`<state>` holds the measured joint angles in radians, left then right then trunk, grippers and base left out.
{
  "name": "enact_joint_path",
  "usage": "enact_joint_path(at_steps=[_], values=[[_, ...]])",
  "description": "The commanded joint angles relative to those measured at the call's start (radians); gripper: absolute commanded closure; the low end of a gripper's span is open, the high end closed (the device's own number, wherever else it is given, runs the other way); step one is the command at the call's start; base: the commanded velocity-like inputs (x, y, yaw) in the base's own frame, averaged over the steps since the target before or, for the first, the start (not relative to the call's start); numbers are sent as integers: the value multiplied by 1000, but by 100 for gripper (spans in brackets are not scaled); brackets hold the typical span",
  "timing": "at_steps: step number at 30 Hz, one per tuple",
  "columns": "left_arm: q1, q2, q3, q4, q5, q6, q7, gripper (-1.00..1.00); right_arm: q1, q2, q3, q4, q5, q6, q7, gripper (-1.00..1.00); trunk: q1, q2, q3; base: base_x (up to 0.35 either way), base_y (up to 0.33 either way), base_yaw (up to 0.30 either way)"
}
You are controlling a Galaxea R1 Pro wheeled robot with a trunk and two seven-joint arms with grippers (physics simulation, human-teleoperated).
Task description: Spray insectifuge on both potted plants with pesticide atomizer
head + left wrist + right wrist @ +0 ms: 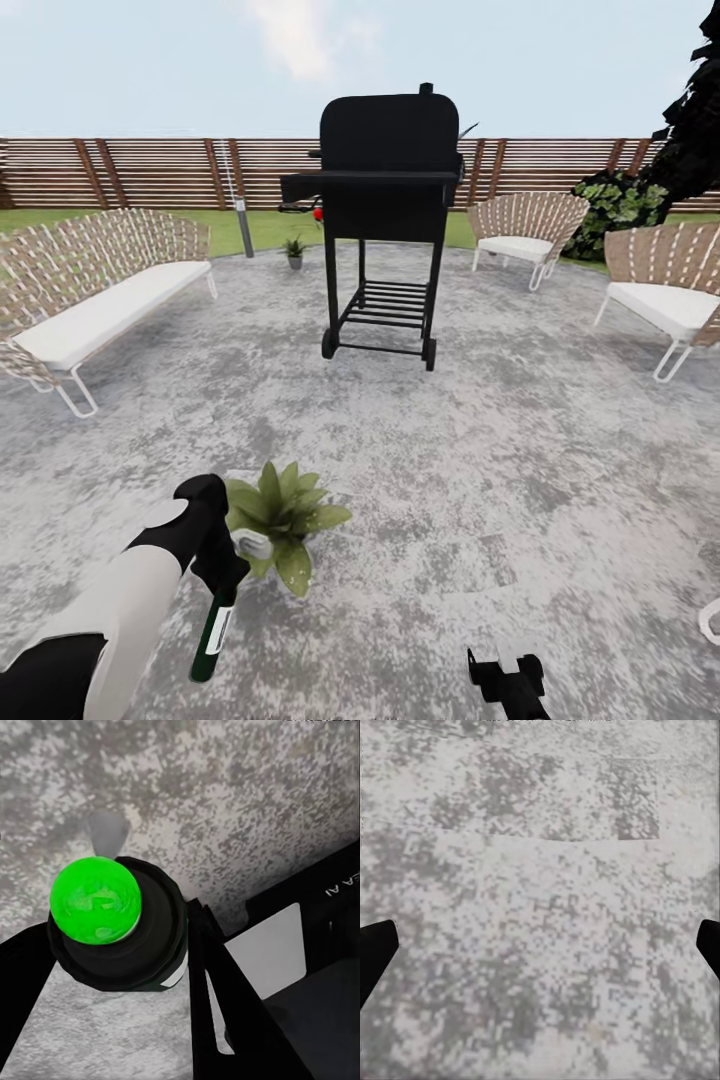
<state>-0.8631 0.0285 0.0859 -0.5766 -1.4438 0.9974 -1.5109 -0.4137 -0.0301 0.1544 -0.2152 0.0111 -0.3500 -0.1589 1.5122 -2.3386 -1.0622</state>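
My left gripper (222,583) is shut on the pesticide atomizer (212,632), a dark green bottle with a white label that hangs below the hand, low over the patio. In the left wrist view the atomizer (116,934) is seen end-on with a bright green round end, between the black fingers (214,982). The broad-leaved potted plant (285,518) stands just right of that hand, almost touching it. The thinner potted plant (294,249) is far off by the lawn edge, left of the grill. My right gripper (506,676) (540,945) is open over bare stone.
A black grill (388,190) on wheels stands mid-patio ahead. A woven bench (90,300) is at the left, two woven chairs (525,232) (672,285) at the right. The brown slatted fence (150,172) and a dark bush (615,205) close the back.
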Motion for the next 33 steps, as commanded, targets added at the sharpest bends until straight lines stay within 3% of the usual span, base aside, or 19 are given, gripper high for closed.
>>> enact_joint_path(at_steps=[1, 11, 28, 33], values=[[-1, -2, 5, -3, -10, 11, -8, 100, 0, -1, 8, 0, 1, -1, -8, -100, 0, 0, -1, -28, -28, 240], [-1, -1, 8, -3, -10, 12, -1, 100, 0, -1, 8, 0, 1, -1, -8, -100, 0, 0, -1, -2, -4, 137], [-1, -56, 9, -8, -10, 13, 1, 100, 0, -1, 8, 0, 1, -1, -8, -100, 0, 0, -1, 64, -86, 1], [-1, -50, 9, -8, -10, 12, 0, 100, 0, -1, 8, 0, 1, -1, -8, -100, 0, 0, -1, 0, 0, 0]])
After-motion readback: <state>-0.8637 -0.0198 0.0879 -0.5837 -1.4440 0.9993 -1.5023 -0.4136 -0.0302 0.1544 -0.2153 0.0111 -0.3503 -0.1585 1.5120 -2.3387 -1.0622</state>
